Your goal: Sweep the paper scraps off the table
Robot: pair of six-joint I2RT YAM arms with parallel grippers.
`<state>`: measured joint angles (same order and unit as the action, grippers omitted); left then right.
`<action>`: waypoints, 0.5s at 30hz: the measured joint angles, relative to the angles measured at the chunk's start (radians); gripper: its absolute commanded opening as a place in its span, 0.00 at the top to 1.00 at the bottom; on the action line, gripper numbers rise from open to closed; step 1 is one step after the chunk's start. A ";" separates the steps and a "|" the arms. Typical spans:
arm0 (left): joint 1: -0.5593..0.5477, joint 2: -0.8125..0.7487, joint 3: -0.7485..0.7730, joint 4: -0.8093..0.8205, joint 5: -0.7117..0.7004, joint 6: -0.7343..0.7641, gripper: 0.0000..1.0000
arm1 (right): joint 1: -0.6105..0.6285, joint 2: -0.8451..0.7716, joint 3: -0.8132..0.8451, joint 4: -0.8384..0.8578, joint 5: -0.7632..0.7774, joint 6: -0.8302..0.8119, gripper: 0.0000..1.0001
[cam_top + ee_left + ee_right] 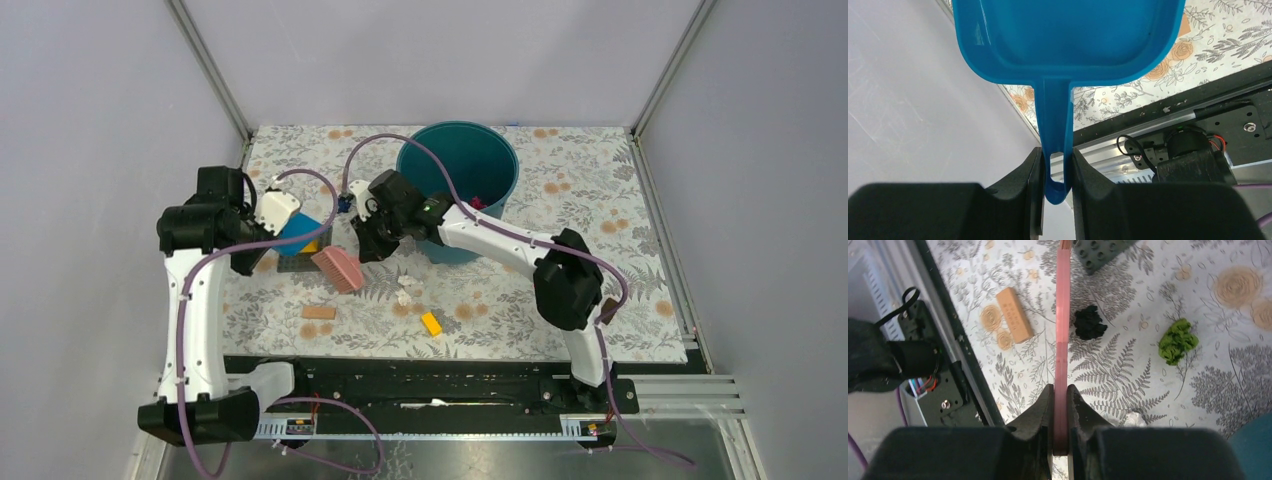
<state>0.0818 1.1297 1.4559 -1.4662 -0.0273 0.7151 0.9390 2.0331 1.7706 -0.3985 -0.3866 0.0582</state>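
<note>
— Since they're crumpled paper, how will the paper scraps (1090, 322) handle?
— Light and soft; they'd skitter, so push them, don't pinch. They lie mid-way across the worktop (1128, 375), nearer its near edge.
— Holds?
— The right fingers (1040, 412) pinch the pink brush (1063, 340); the left fingers (1030, 185) pinch the handle of the blue dustpan (1068, 40). No readable writing.

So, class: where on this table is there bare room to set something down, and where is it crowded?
Bare table lies right of the bucket, out to the right edge, and along the front between the yellow brick and the right arm. Crowded: the left-middle, around dustpan, brush, tan block and paper scraps.
</note>
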 measured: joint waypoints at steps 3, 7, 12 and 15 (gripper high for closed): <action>0.000 -0.047 -0.026 -0.002 -0.011 0.020 1.00 | -0.003 0.011 -0.004 0.000 0.051 0.072 1.00; 0.000 -0.083 -0.059 -0.005 -0.017 0.090 1.00 | -0.010 -0.010 -0.069 0.022 0.097 0.108 1.00; -0.003 -0.084 -0.111 -0.006 -0.014 0.237 1.00 | -0.034 -0.113 -0.227 0.028 0.120 0.100 1.00; -0.016 -0.065 -0.116 -0.006 -0.003 0.306 1.00 | -0.058 -0.215 -0.305 0.009 0.129 0.060 1.00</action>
<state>0.0654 1.0649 1.3396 -1.4727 -0.0307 1.0206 0.8810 1.8179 1.4654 -0.3893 -0.2581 0.1184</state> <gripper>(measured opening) 0.259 0.142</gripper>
